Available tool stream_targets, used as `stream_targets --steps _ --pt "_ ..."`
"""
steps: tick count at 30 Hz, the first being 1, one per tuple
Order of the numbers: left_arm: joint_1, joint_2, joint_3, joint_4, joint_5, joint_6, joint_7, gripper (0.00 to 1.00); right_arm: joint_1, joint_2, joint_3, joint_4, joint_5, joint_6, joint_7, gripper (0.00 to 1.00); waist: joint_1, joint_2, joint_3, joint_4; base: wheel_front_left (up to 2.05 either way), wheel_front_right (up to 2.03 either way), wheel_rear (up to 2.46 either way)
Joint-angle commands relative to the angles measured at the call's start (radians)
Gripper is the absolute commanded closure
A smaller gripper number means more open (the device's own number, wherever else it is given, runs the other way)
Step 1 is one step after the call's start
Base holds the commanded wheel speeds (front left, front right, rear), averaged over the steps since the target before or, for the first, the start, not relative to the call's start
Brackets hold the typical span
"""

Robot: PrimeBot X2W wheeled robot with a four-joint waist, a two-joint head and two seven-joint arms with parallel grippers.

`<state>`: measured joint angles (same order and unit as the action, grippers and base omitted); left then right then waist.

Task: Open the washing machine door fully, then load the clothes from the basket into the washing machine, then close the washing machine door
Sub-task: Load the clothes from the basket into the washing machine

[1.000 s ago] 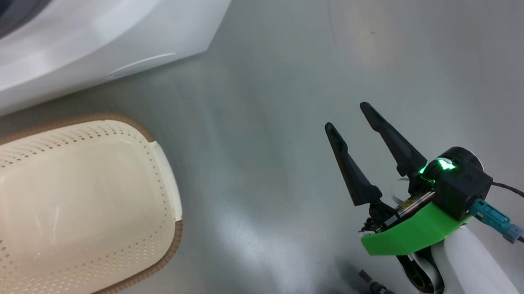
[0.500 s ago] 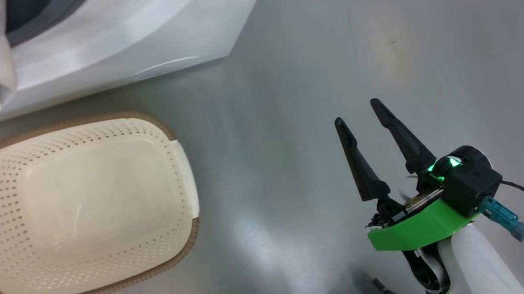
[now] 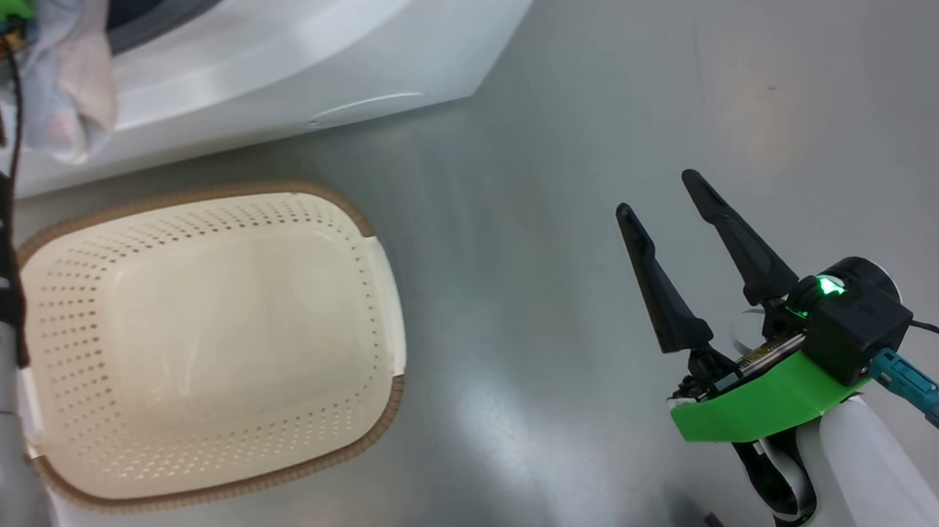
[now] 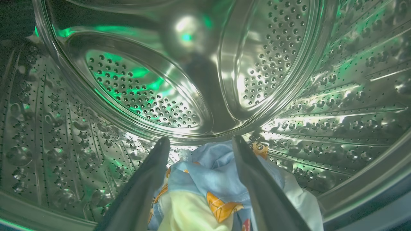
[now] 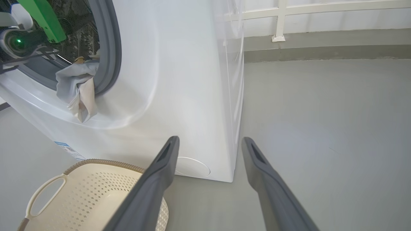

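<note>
Inside the washing machine's steel drum (image 4: 135,89), the left gripper (image 4: 201,141) has its two dark fingers spread wide, pinching nothing. The clothes (image 4: 205,173) lie heaped between and beneath those fingers on the drum's lower wall: light-blue fabric with orange cartoon prints, with a cream piece and a white piece alongside. Green light glints off the perforated metal.

Seen from the right wrist, the washing machine (image 5: 179,80) stands on the grey floor (image 5: 321,128). The left arm's wrist (image 5: 19,41), with its green mount, reaches into the round opening. A pale-blue and cream garment (image 5: 78,89) hangs out over the grey rubber gasket (image 5: 112,48) and down the white front. A blue label (image 5: 69,149) and a round white cap (image 5: 192,166) sit low on the front panel.

The basket (image 3: 184,197) stands on the floor just in front of the machine, its perforated cream walls and bottom bare.

The right gripper (image 3: 656,192) hovers above the floor, well to the right of the basket, its fingers apart and holding nothing.
</note>
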<state>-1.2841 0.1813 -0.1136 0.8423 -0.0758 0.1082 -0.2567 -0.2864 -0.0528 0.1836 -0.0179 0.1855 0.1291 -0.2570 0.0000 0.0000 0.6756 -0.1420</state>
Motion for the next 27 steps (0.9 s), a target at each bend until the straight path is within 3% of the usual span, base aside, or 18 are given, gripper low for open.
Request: stream_targets --steps 1,15,27 --pt "0.019 0.035 0.01 -0.035 -0.006 -0.007 -0.005 0.0 0.017 0.001 0.018 -0.023 -0.009 0.002 -0.005 0.0 0.0 0.0 -0.01 0.017 0.0 0.0 0.0" --pt "0.19 -0.011 -0.008 -0.178 -0.042 -0.025 -0.005 0.0 0.04 -0.018 -0.015 -0.021 -0.014 0.002 -0.005 0.0 0.0 0.0 -0.068 0.08 0.0 0.0 0.0" --pt "0.472 -0.03 -0.005 -0.437 -0.069 -0.034 -0.005 0.0 0.083 -0.038 -0.027 -0.008 -0.011 0.002 -0.005 0.0 0.0 0.0 -0.161 0.127 0.0 0.0 0.0"
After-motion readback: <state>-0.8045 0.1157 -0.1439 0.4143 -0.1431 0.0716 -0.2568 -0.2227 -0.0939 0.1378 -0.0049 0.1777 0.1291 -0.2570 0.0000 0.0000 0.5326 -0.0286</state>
